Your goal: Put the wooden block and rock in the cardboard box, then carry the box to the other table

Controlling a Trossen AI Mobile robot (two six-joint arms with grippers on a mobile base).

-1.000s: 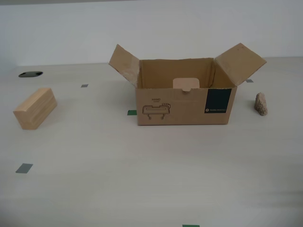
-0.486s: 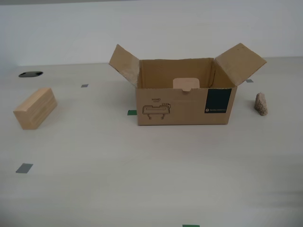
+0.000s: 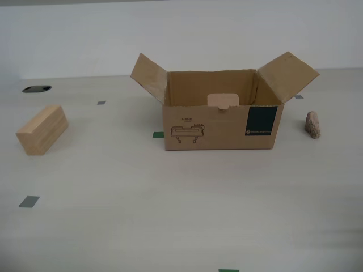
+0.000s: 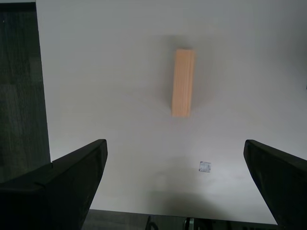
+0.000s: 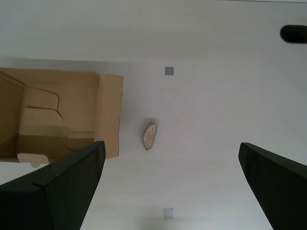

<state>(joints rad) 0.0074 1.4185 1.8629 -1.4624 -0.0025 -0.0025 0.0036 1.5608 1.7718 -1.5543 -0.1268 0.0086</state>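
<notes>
The cardboard box (image 3: 220,126) stands open in the middle of the smooth pale table, side flaps spread, a pale tab inside. The wooden block (image 3: 42,130) lies apart from it toward the exterior view's left. The small rock (image 3: 312,124) stands beside the box toward the exterior view's right. My second gripper (image 4: 175,143) hangs open high above the wooden block (image 4: 183,82). My first gripper (image 5: 171,146) hangs open high above the rock (image 5: 149,136), with the cardboard box (image 5: 62,115) next to it. Neither arm shows in the exterior view. The other table is out of view.
Small tape squares (image 3: 29,201) dot the tabletop (image 3: 170,192). A dark oval hole (image 3: 36,88) sits at the far side on the exterior view's left. Dark floor (image 4: 21,96) shows past the table's edge in the second wrist view. A white wall backs the table.
</notes>
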